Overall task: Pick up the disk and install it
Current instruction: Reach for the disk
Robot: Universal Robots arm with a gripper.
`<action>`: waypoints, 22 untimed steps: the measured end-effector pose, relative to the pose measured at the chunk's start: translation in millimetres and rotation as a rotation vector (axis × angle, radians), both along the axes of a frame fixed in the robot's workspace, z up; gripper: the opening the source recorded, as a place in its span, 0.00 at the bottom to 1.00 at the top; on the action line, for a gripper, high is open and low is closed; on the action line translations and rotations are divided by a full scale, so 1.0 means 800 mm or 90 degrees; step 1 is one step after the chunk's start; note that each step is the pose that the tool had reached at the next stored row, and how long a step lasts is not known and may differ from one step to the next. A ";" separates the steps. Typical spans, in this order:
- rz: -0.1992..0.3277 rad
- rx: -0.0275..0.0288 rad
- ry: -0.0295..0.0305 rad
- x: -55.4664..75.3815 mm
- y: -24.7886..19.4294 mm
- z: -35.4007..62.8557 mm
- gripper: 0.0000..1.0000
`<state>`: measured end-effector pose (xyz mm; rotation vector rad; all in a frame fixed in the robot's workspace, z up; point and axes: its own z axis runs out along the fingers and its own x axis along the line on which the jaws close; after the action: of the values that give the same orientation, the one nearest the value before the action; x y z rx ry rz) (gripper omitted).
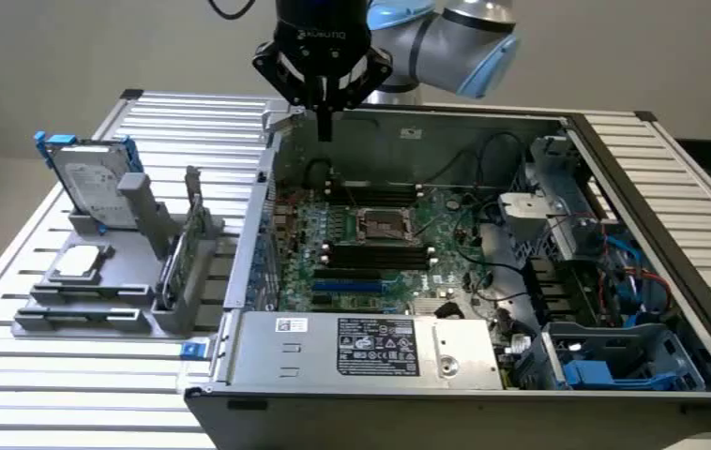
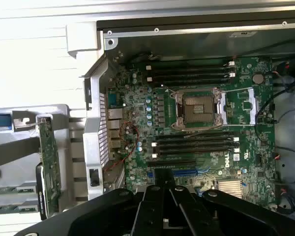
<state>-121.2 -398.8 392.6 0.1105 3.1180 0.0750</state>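
The disk (image 1: 88, 178) stands in a rack (image 1: 138, 208), well apart from closed, empty jaws

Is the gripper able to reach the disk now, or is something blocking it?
Probably yes. The disk stands upright in a grey holder beside the computer case, its top edge free. The gripper hangs above the case's open inside; nothing stands between them.

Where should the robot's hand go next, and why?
Probably sideways toward the exterior view's left, until it is above the disk. The gripper hangs over the open inside of the computer case, holding nothing, while the disk stands upright in the grey rack outside the case.
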 end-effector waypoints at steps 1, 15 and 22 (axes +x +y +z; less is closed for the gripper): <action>0.000 0.0000 0.0000 0.000 0.0000 0.000 0.11; 0.000 -0.0001 -0.0004 -0.024 0.0025 0.000 0.11; 0.000 0.0000 -0.0004 -0.064 0.0131 0.000 0.11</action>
<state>-172.2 -388.3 392.6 0.1099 3.1174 0.0751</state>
